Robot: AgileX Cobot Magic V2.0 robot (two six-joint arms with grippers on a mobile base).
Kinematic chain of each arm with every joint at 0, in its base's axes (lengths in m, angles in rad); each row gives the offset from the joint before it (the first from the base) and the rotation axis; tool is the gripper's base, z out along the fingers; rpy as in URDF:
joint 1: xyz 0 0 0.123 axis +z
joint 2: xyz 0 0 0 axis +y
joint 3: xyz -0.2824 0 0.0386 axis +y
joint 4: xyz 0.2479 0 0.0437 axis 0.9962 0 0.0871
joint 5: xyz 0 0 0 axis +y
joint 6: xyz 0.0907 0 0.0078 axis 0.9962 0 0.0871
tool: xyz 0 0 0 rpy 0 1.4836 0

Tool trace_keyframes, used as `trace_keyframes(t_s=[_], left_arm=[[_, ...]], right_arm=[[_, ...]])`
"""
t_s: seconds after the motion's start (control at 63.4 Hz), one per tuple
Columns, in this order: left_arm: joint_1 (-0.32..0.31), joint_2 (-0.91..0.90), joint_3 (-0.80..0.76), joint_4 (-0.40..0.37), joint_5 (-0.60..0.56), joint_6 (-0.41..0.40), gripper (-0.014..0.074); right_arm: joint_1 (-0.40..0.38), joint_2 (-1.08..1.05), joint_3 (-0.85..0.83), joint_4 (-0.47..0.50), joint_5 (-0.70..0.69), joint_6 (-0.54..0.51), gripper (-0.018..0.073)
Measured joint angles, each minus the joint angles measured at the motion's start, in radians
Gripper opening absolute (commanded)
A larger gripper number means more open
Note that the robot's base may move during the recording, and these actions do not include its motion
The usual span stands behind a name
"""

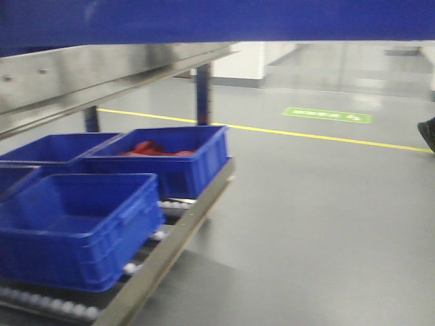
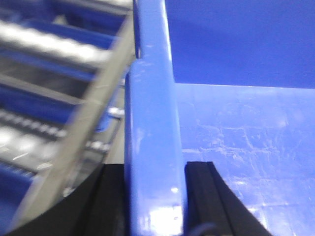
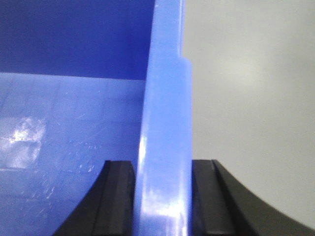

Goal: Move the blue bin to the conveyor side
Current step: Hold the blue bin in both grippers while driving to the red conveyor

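Both the left gripper [image 2: 156,196] and right gripper [image 3: 162,196] are pinching opposite rims of the large glossy blue plastic bin [image 2: 246,147] between them.

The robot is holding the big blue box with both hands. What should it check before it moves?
1. Hold of left gripper on blue bin: ok, a finger on each side of the wall.
2. Hold of right gripper: ok, same.
3. Bin's load: ok, the inside that shows is bare.
4. The conveyor in sight: ok, the left wrist view shows it.
5. Clearance from the steel roller rack and its blue crates: cannot tell.
6. Path over the floor: cannot tell, a dark shape sits at the right edge.
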Motion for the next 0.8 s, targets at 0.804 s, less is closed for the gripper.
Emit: trace_keyframes(t_s=[0.804], left_arm=[[0.0, 0.0, 0.0, 0.0, -0.002, 0.0, -0.002]], right_arm=[[0.0, -0.001, 0.0, 0.0, 0.002, 0.0, -0.0081]])
